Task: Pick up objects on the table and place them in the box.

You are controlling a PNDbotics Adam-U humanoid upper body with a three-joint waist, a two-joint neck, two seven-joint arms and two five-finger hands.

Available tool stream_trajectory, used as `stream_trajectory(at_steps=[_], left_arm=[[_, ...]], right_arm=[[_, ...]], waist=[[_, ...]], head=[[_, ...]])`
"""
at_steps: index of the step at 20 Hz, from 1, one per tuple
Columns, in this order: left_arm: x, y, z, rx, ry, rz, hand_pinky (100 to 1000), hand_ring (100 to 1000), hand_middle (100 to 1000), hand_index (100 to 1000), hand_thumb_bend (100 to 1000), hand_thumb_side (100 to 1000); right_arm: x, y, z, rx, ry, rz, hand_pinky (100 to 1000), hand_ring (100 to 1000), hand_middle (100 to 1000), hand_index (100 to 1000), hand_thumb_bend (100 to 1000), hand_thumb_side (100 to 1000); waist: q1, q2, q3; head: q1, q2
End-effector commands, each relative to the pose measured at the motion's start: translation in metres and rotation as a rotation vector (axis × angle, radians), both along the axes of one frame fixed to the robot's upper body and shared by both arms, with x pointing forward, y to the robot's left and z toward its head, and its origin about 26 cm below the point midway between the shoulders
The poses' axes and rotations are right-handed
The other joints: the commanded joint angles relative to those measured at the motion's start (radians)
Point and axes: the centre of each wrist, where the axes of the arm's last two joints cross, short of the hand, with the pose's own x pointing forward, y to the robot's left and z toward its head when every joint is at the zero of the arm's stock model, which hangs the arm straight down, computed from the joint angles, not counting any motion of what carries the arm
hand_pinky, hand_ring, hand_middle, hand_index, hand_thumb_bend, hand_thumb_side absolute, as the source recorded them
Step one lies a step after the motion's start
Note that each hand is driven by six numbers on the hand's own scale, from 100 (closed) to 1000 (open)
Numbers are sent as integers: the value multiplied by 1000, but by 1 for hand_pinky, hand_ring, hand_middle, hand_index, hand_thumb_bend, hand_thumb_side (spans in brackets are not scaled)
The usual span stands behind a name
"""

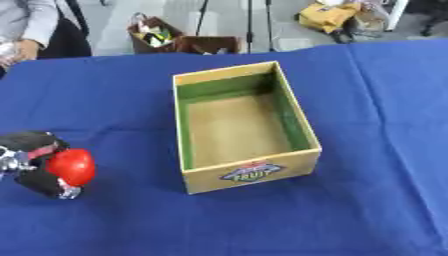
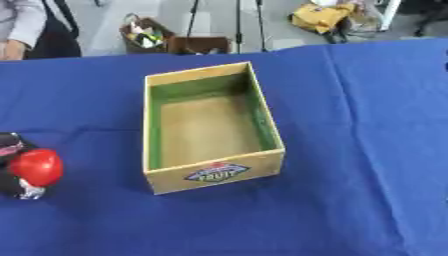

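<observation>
Left hand [image 1: 35, 165] sits at the left edge of the frame, lower-left quadrant, black fingers curled round a red round object [image 1: 72, 166], so it's clamped on it. The red object shows on the hand's right-facing side, shiny, roughly apple- or tomato-shaped; can't tell which. Hand and object are just above or on the blue tablecloth [image 1: 376, 150]; can't tell whether there's contact, though a dark shadow lies right under them. The right eye view shows the same grip closer to the left border, with part of the hand cut off. Box [image 1: 299, 122] is in the centre of the frame, well apart from the hand, to its right. It's an open-top rectangular cardboard carton, long axis running from lower centre toward upper centre, slightly rotated. Inner walls are green, floor is plain brown with nothing visible inside. The near short wall carries a printed fruit label [image 1: 249, 172] in blue, red and white. The cloth covers the whole table surface, with a few soft creases on the right side. Right hand shows in neither view. Beyond the far table edge, at the top of the frame: a brown box [image 1: 153, 35] with stuff in it, and a yellow bundle [image 1: 328, 15] at the upper right.
</observation>
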Motion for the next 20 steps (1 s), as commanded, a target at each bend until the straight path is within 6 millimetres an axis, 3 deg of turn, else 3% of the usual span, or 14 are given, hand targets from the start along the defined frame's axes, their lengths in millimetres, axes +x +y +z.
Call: stream_trajectory(at_steps=[1, 6, 14, 20], left_arm=[[-3, 2, 28, 35, -77, 0, 100, 349, 428, 604, 100, 570], [-2, -23, 71, 62, -210, -84, 100, 335, 420, 592, 100, 544], [-2, -95, 137, 46, -423, -296, 100, 306, 395, 583, 100, 518], [7, -153, 157, 9, -533, -409, 100, 295, 365, 572, 100, 509]], right_arm=[[-2, -1, 9, -12, -29, 1, 733, 729, 610, 758, 100, 819], [-2, -1, 9, -15, -30, 2, 733, 729, 610, 757, 100, 819], [-2, 0, 9, -16, -28, 10, 733, 729, 610, 757, 100, 816], [-1, 3, 10, -14, -32, 30, 732, 728, 610, 757, 100, 813]], waist=[[1, -23, 2], [2, -27, 5], [6, -31, -6], [9, -32, -26]], head=[[-4, -4], [-19, 2], [-23, 3], [-8, 1]])
